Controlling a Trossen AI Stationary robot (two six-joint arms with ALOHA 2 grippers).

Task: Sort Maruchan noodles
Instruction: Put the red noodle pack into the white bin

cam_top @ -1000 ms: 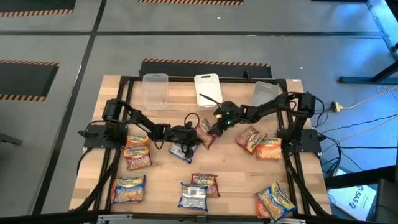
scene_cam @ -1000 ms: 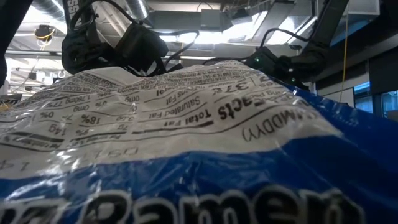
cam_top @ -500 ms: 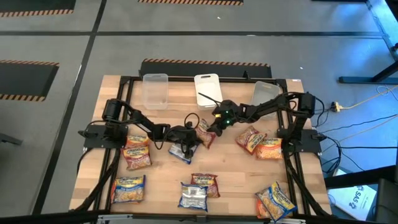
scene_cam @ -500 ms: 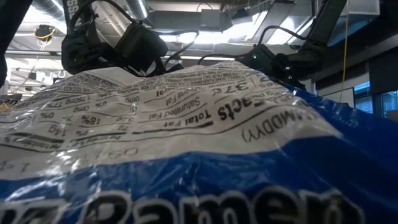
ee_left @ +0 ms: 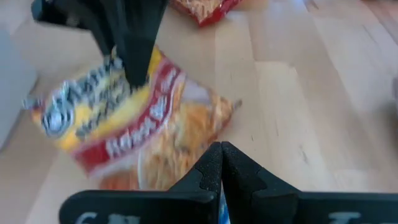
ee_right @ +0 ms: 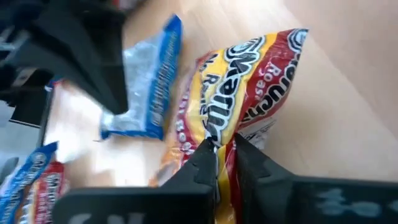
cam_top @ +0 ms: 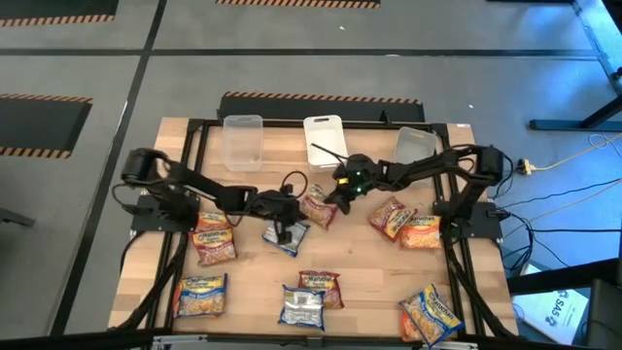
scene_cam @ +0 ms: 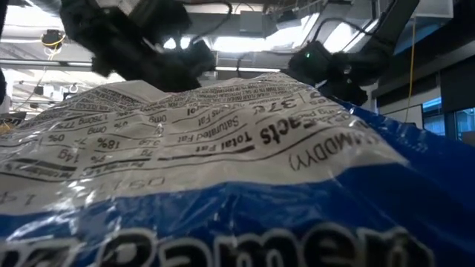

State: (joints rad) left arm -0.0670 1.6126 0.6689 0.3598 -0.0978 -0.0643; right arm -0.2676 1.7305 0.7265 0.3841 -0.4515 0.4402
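My left gripper (cam_top: 283, 229) is shut and empty above a blue-white Maruchan noodle packet (cam_top: 292, 239) left of the table's middle. Just to its right my right gripper (cam_top: 328, 202) is shut on a red-yellow packet (cam_top: 316, 206). The right wrist view shows both packets, the red one (ee_right: 249, 81) in front and the blue one (ee_right: 149, 87) under the other arm's fingers. Several more packets lie flat on the wood, among them an orange one (cam_top: 214, 219) and a red one (cam_top: 392, 216). Another blue-white packet (scene_cam: 237, 170) fills the low view. My left gripper holds nothing above the blue-white packet, its fingers slanting down from the table's left. The packet lies flat on the table below the fingers. My own wrist view shows only a blue sliver (ee_left: 222, 208) under the shut fingertips. My right gripper pinches the red-yellow packet by its crinkled end seam (ee_right: 225, 134) between the two fingers (ee_right: 208, 155). The fingers slant down from the table's right. The packet reaches away from the fingers, tilted, toward the table's left; whether its far end touches the wood is unclear.
Three clear bins (cam_top: 243, 141), (cam_top: 324, 136), (cam_top: 415, 146) stand along the far edge. Packets lie at the left (cam_top: 214, 245), near edge (cam_top: 201, 295), (cam_top: 301, 306), (cam_top: 321, 287) and right (cam_top: 420, 233), (cam_top: 431, 313). Bare wood shows in the middle (cam_top: 369, 262).
My left arm has risen and drawn back a little toward the table's left, leaving the blue-white packet on the table. My right gripper has come up slightly, and the red-yellow packet has shifted a little with it.
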